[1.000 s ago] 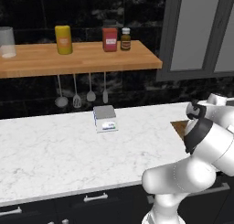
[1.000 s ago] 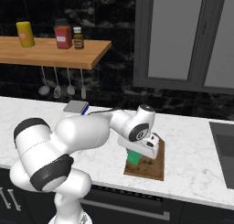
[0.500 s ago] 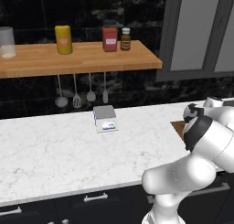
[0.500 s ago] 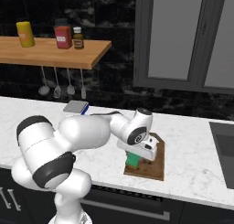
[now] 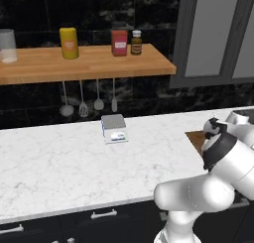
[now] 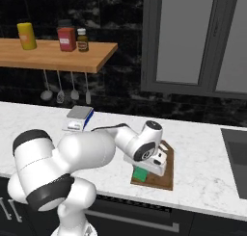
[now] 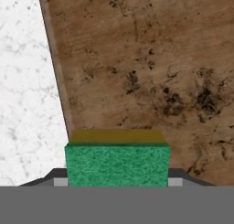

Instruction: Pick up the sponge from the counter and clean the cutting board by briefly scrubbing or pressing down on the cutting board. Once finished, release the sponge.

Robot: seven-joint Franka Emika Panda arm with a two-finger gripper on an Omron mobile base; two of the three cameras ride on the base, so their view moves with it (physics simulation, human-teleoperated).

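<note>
Counter (image 6: 202, 153) w/ cutting board (image 7: 151, 72): gripper (image 7: 118, 182) clamps sponge (image 7: 117, 166) betw. fingers, over board.

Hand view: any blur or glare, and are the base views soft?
Hand view: sharp, flat light, no glare; board grain and sponge texture read clearly. Left base view: soft, low detail; the scale display is unreadable. Right base view: dim dark backdrop, faint shading under the shelf, no strong shadows on the counter.

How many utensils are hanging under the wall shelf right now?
4. They hang in a row under the wooden shelf: a ladle at the left, then a slotted turner, a spoon, and a spatula at the right. None looks hidden.
</note>
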